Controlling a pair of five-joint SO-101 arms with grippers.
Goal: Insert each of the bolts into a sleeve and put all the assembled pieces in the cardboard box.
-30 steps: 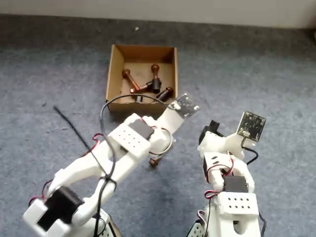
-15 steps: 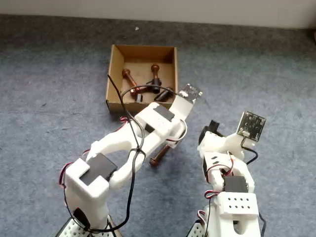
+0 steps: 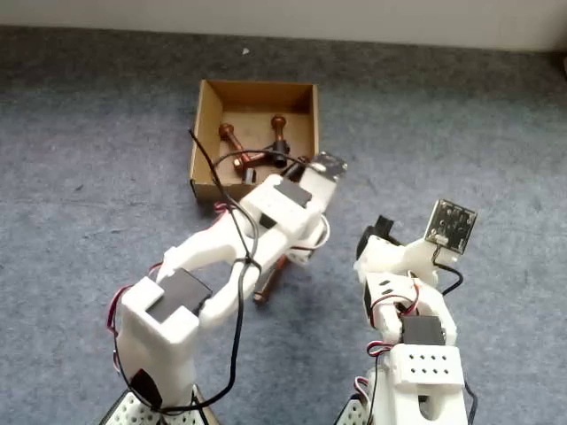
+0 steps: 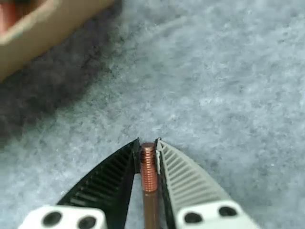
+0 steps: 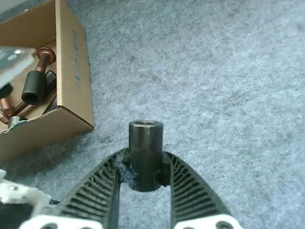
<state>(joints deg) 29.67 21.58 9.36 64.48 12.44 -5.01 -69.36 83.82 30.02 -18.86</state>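
Copper-coloured threaded metal bolt [image 4: 148,168] is sitting in the clenched jaws of the left gripper [image 4: 147,143], over the grey carpet [image 3: 461,133] near the brown cardboard box [image 3: 205,133] and its near right corner; the right gripper [image 5: 145,155] is grasping an upright black cylindrical sleeve [image 5: 145,138]; several assembled pieces [image 3: 257,152] are lying inside the box, toward the carpet's far edge.
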